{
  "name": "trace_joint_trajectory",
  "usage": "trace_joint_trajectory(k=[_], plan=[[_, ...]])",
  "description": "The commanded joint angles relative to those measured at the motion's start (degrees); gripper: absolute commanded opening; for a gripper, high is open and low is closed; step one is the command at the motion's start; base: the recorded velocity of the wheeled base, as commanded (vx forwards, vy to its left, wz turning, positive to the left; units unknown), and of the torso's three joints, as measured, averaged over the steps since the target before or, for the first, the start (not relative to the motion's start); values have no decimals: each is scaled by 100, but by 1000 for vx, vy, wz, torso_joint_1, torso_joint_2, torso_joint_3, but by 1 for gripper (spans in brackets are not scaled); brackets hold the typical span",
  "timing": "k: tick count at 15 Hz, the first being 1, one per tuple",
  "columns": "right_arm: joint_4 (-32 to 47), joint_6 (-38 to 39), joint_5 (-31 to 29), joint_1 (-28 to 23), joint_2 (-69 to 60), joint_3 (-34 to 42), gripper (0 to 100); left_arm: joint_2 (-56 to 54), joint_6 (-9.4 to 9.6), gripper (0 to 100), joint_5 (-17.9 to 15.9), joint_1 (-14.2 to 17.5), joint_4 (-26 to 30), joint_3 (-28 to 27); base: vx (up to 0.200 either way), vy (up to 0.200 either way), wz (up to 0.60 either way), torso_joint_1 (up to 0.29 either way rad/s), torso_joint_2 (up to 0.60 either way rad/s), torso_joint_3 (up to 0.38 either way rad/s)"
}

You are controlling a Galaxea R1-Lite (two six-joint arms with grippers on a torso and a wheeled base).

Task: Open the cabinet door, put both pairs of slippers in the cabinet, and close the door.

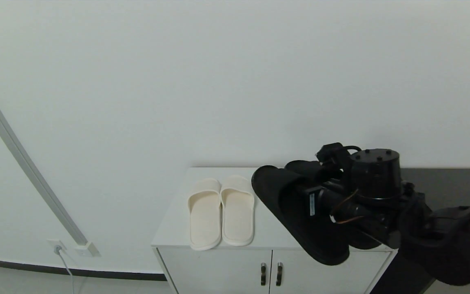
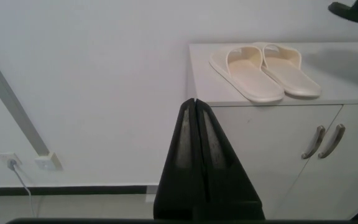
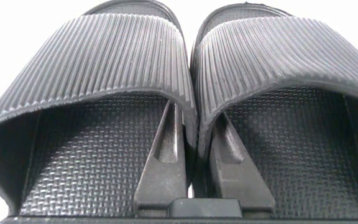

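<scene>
The black slippers (image 1: 300,216) are gripped by the right tool (image 3: 196,124), one finger pushed inside each slipper and the two touching inner walls pinched between them. The pair is held tilted over the front right part of the cabinet top (image 1: 267,237), apparently clear of it and overhanging the front edge. The cream slippers (image 1: 221,212) are laid side by side near the front left of the cabinet top. Both cabinet doors (image 1: 218,269) are shut. The left tool (image 2: 196,118) is closed on nothing and held off the cabinet's left side. Because only thin walls are clamped, one slipper could be worked loose and dropped if the pair is swung. With the doors unopened, the load may be knocked against them or against the cream pair. The handles (image 1: 271,273) are whole near the bottom in the head view, the cabinet's right end is hidden behind the right arm, and the interior cannot be seen.
</scene>
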Motion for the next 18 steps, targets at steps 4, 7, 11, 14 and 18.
trace_joint_trajectory(k=[4,7,11,14,18], plan=[[-51,-749,1262,126,-1041,925,0,7,8,0,1,4,-1,1,0,0,0,0,0,0],[-51,-1224,1605,126,-1067,978,0,7,8,0,1,4,-1,1,0,0,0,0,0,0],[-42,-1505,1833,152,-1138,987,0,7,0,0,1,4,-1,1,0,0,0,0,0,0],[-24,-1497,1833,152,-1120,1013,0,7,0,0,1,4,-1,1,-67,0,0,2,2,1],[-42,-1488,1833,152,-1111,1136,0,7,0,0,1,4,-1,1,-200,0,0,1,2,5]])
